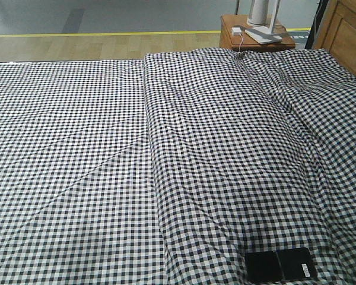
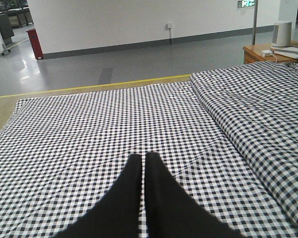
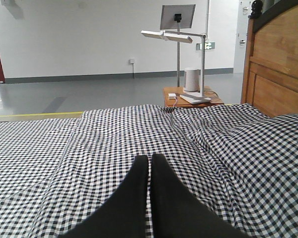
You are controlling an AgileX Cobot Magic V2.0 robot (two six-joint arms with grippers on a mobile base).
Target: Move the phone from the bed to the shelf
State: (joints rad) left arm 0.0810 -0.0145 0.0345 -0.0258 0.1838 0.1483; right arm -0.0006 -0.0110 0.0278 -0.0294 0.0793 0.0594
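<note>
The phone (image 1: 280, 265), a flat glossy black slab with a crease across its middle and a small white sticker, lies on the bed (image 1: 77, 148) near the front edge at the lower right of the front view. The bed's black-and-white check cloth is rumpled in folds. Neither gripper shows in the front view. In the left wrist view my left gripper (image 2: 143, 156) hangs shut and empty over the flat cloth. My right gripper (image 3: 149, 157) is likewise shut with nothing in it, above the folded cloth. The phone appears in neither wrist view. The shelf is the small nightstand beyond the bed.
The small reddish-brown nightstand (image 1: 228, 37) with a white lamp base (image 3: 194, 99) and a charger stands beyond the bed's far right corner. The wooden headboard (image 3: 278, 69) rises at the right. Grey floor with a yellow line (image 1: 107, 34) lies beyond the bed.
</note>
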